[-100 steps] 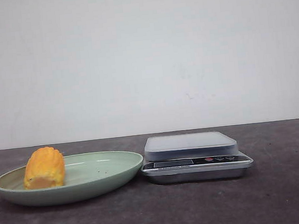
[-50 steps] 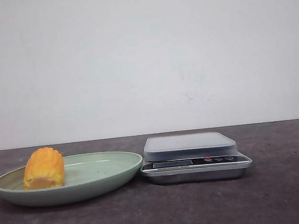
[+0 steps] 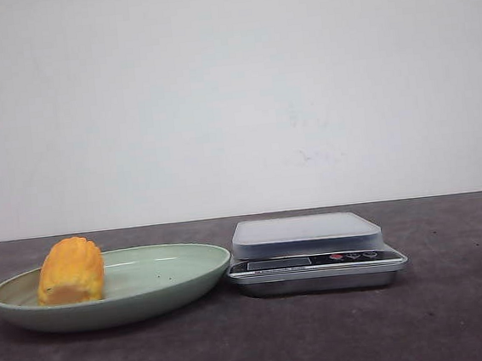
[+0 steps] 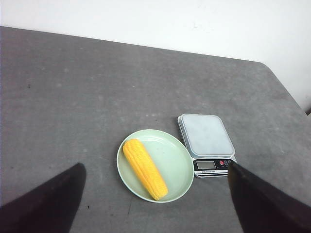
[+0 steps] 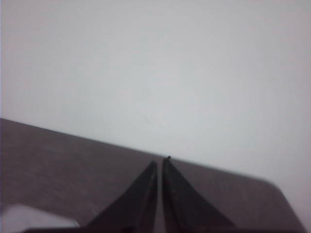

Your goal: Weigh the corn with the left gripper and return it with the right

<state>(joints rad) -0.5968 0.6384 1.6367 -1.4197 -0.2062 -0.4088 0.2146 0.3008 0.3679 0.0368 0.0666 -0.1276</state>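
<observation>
The yellow-orange corn (image 3: 70,269) lies in the left part of the pale green plate (image 3: 169,271), its cut end towards the camera. In the left wrist view the corn (image 4: 145,168) shows as a long cob lying slantwise on the plate (image 4: 176,154). My left gripper (image 4: 155,165) hangs high above the plate, open wide and empty, with one dark finger (image 4: 53,199) on each side. My right gripper (image 5: 160,161) is shut and empty, above the table and pointing at the wall. Neither gripper shows in the front view.
A small kitchen scale (image 3: 308,235) with a pale platform stands right beside the plate; it also shows in the left wrist view (image 4: 205,136). The dark grey table (image 4: 73,97) ends at a white wall. A pale blurred shape (image 5: 29,218) sits low in the right wrist view.
</observation>
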